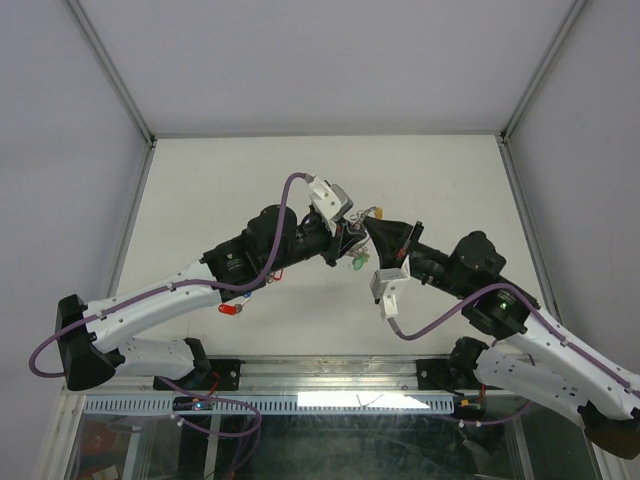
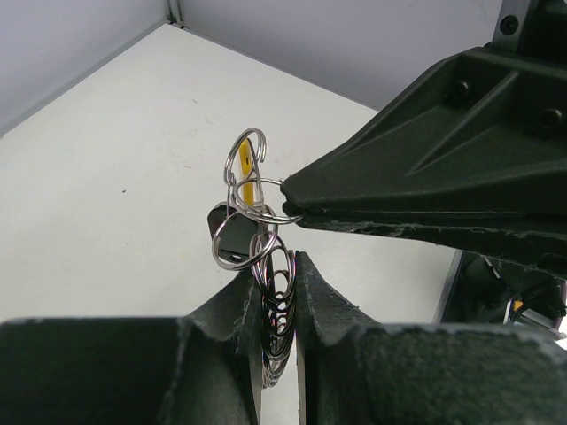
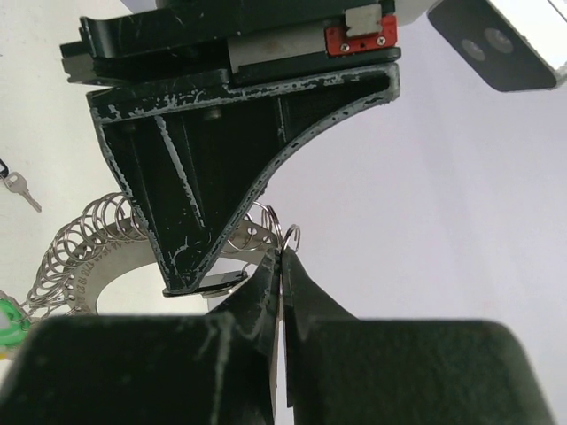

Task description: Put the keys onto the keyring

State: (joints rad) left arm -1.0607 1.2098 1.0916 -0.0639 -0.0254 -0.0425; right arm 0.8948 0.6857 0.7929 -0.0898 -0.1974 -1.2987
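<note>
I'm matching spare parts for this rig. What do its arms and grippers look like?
The left arm and right arm have white links with black joint housings, and a purple cable loops along each. The left gripper and right gripper have black, wedge-shaped fingers with scuffed pale edges.

Both arms reach out from their bases, the left arm (image 1: 170,295) and the right arm (image 1: 540,340) bending inward until the wrists meet tip to tip. The left gripper (image 2: 282,263) is clamped on a stack of wire rings (image 2: 278,297). The right gripper (image 2: 298,213) is pinched fully closed on the keyring (image 2: 275,219).
</note>
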